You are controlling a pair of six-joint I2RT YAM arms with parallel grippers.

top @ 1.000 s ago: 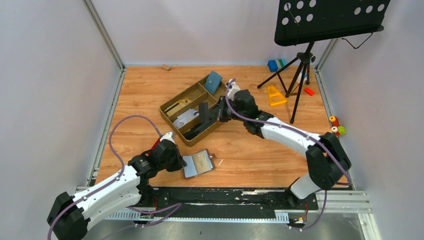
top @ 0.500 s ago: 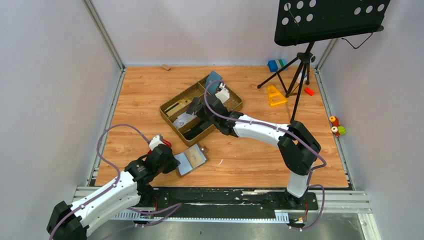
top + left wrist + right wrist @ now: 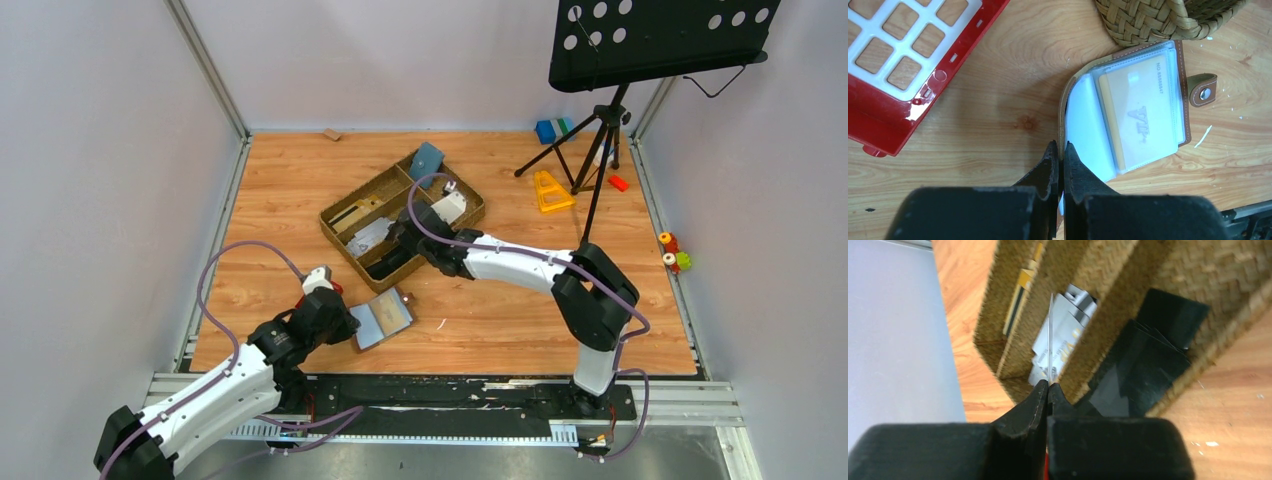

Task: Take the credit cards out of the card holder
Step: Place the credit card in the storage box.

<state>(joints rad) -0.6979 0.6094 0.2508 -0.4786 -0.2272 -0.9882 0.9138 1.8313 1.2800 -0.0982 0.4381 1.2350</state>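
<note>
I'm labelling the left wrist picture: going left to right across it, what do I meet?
In order: red frame with white grid → left gripper, shut on the edge of the card holder → yellowish card in the holder's clear sleeve → closing tab. The woven basket overlaps these, so I leave it out.
</note>
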